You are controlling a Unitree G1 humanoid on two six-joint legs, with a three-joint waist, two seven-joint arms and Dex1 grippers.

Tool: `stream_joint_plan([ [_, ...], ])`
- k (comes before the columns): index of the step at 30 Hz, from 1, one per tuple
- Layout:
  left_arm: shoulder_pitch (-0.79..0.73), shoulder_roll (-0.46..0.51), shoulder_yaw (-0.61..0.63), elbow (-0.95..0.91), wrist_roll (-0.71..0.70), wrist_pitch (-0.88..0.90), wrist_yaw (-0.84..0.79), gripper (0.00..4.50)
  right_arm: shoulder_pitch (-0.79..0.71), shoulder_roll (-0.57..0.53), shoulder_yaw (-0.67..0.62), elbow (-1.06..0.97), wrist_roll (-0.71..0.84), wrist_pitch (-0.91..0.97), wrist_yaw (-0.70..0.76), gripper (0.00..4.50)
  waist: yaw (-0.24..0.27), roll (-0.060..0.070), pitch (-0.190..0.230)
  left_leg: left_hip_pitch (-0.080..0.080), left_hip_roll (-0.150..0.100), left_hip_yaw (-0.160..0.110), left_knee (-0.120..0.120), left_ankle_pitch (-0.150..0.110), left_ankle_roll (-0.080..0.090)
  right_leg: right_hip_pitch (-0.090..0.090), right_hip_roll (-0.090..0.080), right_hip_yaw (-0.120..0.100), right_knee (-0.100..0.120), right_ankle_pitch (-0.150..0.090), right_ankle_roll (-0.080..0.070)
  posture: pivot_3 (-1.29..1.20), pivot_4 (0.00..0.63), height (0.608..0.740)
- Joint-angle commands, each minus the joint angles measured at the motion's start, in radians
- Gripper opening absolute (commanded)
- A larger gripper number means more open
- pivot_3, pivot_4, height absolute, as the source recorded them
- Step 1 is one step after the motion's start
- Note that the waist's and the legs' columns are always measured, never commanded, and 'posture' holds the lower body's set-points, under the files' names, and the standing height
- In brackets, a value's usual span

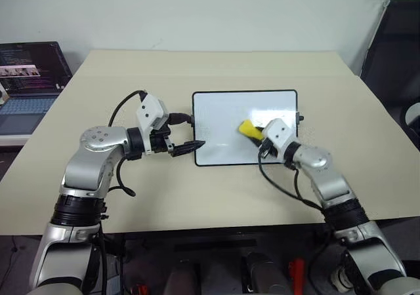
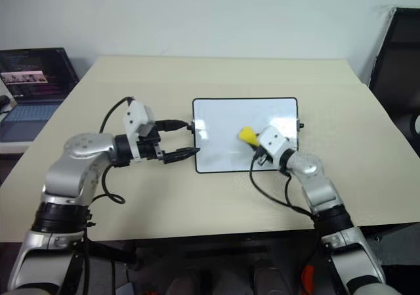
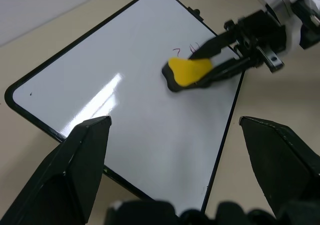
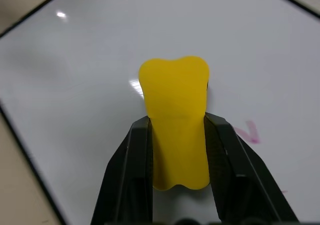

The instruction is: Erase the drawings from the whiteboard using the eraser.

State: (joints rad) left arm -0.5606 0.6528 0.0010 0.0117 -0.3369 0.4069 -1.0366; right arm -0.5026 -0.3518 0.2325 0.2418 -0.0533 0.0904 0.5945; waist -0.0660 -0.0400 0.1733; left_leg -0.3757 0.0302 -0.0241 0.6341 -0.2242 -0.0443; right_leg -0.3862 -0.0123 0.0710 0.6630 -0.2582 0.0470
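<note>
Right gripper [image 4: 177, 177] clamped on the eraser [image 4: 175, 120], low over the right part of the whiteboard [image 1: 223, 121] on the table [image 1: 197, 196]. Pink marks [image 4: 248, 132] just beside the eraser. Left gripper [image 1: 190, 147] spread wide, at the board's near-left corner.

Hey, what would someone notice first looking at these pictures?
The yellow eraser, pinched in the right hand over the whiteboard mid-table. Next, the left hand, open at the board's left edge, and small pink drawings beside the eraser.
</note>
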Motion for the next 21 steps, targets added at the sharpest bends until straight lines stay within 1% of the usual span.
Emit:
stream_joint_plan([
  [1, -0.03, 0.0, 0.01, -0.006, -0.007, -0.019, 0.003, 4.5, 0.044, -0.002, 0.022, 0.091, -0.019, 0.024, 0.016, 1.07, 0.0, 0.0, 0.0, 0.002, 0.0, 0.0, 0.0, 0.0, 0.0, 0.002, 0.0, 0.0, 0.0, 0.0, 0.0, 0.0, 0.15, 0.74],
  [4, -0.034, 0.0, 0.009, -0.003, -0.006, -0.02, 0.002, 4.5, 0.031, 0.004, -0.003, 0.098, -0.015, 0.018, -0.003, 1.07, 0.0, 0.0, 0.0, 0.006, 0.0, 0.0, 0.0, 0.001, 0.001, 0.005, 0.0, 0.001, 0.0, 0.001, -0.001, 0.0, 0.15, 0.74],
  [7, -0.041, -0.003, 0.005, 0.005, -0.002, -0.023, 0.001, 4.5, -0.031, 0.004, -0.047, 0.152, -0.029, 0.002, -0.077, 1.07, 0.0, 0.0, 0.0, 0.009, 0.0, 0.0, 0.0, 0.001, 0.001, 0.007, 0.0, 0.001, 0.0, 0.001, -0.001, 0.0, 0.15, 0.74],
  [12, -0.047, -0.008, 0.0, 0.011, 0.001, -0.026, 0.001, 4.5, -0.108, -0.013, -0.081, 0.256, -0.053, -0.014, -0.177, 1.05, 0.0, 0.0, 0.0, 0.009, -0.001, 0.0, 0.0, 0.002, 0.002, 0.007, -0.001, 0.002, 0.0, 0.002, -0.001, 0.0, 0.15, 0.74],
  [16, -0.046, -0.009, 0.0, 0.011, 0.001, -0.028, 0.0, 4.5, -0.128, -0.036, -0.101, 0.315, -0.062, -0.006, -0.236, 1.04, 0.003, 0.0, 0.0, 0.009, -0.001, 0.0, 0.0, 0.002, 0.002, 0.007, -0.002, 0.002, -0.001, 0.002, -0.001, 0.0, 0.15, 0.74],
  [21, -0.052, -0.013, -0.005, 0.012, 0.001, -0.027, 0.001, 4.5, -0.13, -0.035, -0.103, 0.322, -0.065, 0.001, -0.274, 1.04, 0.005, -0.001, -0.001, 0.01, -0.001, -0.001, 0.0, 0.002, 0.002, 0.006, -0.003, 0.002, -0.004, 0.002, -0.001, 0.0, 0.15, 0.74],
])
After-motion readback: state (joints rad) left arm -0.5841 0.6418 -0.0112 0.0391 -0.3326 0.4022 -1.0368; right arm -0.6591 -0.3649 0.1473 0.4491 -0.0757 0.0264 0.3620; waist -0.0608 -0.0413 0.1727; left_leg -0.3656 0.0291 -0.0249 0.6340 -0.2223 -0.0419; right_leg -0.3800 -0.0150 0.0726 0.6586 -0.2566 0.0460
